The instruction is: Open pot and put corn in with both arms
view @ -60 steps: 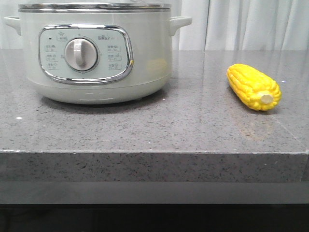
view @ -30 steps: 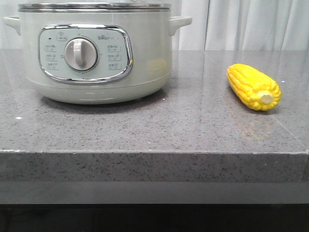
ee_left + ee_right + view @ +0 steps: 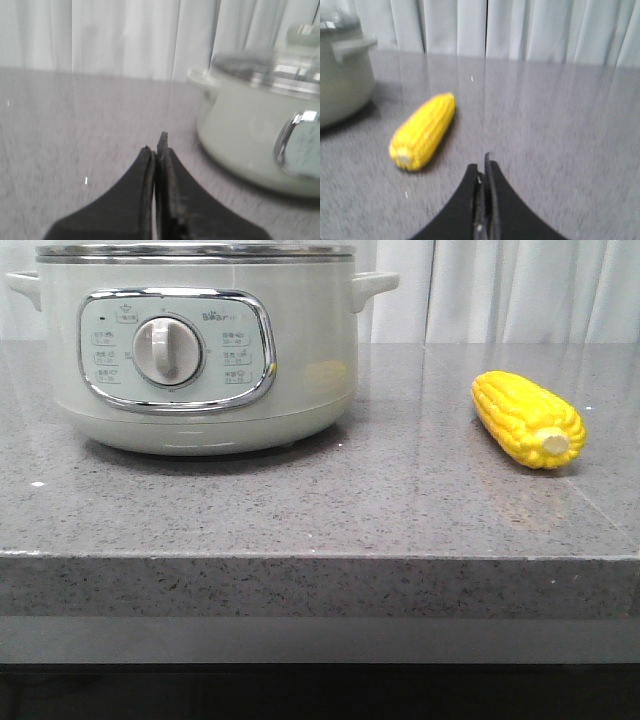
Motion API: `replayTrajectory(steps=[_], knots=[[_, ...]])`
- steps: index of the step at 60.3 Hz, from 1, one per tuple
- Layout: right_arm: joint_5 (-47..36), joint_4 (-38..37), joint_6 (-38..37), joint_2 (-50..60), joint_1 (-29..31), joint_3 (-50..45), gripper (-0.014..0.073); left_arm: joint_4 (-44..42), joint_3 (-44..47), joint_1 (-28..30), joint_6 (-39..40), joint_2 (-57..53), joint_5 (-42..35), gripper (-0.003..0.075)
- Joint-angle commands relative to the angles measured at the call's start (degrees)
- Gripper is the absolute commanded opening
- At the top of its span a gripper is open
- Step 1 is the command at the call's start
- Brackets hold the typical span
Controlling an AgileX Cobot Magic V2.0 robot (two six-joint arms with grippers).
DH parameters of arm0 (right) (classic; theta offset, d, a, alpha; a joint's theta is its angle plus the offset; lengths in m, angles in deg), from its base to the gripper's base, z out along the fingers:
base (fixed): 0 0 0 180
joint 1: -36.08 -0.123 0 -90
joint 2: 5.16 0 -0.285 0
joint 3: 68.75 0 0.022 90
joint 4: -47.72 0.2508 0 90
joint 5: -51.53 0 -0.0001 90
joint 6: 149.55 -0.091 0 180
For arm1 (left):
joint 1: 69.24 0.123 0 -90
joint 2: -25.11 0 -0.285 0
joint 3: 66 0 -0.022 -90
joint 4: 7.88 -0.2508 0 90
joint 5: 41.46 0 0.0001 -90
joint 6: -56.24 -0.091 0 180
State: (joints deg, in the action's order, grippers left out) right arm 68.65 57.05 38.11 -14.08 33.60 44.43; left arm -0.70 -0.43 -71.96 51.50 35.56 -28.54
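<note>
The pale-green pot [image 3: 200, 360] stands at the back left of the grey stone table, its steel-rimmed lid on. It also shows in the left wrist view [image 3: 260, 130] with its lid knob [image 3: 302, 34], and partly in the right wrist view [image 3: 342, 80]. The yellow corn [image 3: 527, 420] lies on the table to the right, stub end toward the front; it shows in the right wrist view [image 3: 424, 131]. My left gripper [image 3: 156, 145] is shut and empty, beside the pot. My right gripper [image 3: 482, 167] is shut and empty, near the corn. Neither gripper shows in the front view.
The table's front edge [image 3: 320, 555] runs across the front view. White curtains [image 3: 520, 290] hang behind the table. A pot side handle [image 3: 372, 285] sticks out toward the corn.
The front view has shifted very slightly; the pot and the corn lie where they were.
</note>
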Motion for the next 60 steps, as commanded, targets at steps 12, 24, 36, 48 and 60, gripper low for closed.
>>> replayTrajectory(steps=[12, 24, 36, 48, 60], knots=[[-0.07, -0.42, 0.08, -17.03, 0.29, 18.23, -0.0059, 0.63, -18.98, 0.12, 0.57, 19.72, 0.55, -0.0019], [-1.42, -0.42, 0.08, -22.03, 0.29, 21.64, -0.0029, 0.63, -21.58, 0.12, 0.57, 23.83, 0.06, 0.0027], [-0.91, -0.42, 0.08, -22.03, 0.29, 21.64, 0.0363, 0.63, -21.58, 0.12, 0.57, 23.83, -0.49, 0.0530], [-1.31, -0.42, 0.08, -22.03, 0.29, 21.64, 0.0635, 3.52, -22.69, -0.24, 0.42, 24.59, 0.13, 0.0618], [-2.78, -0.42, 0.08, -22.03, 0.29, 21.64, 0.0635, 3.61, -34.51, -2.71, 0.31, 35.95, 13.26, 0.0608]])
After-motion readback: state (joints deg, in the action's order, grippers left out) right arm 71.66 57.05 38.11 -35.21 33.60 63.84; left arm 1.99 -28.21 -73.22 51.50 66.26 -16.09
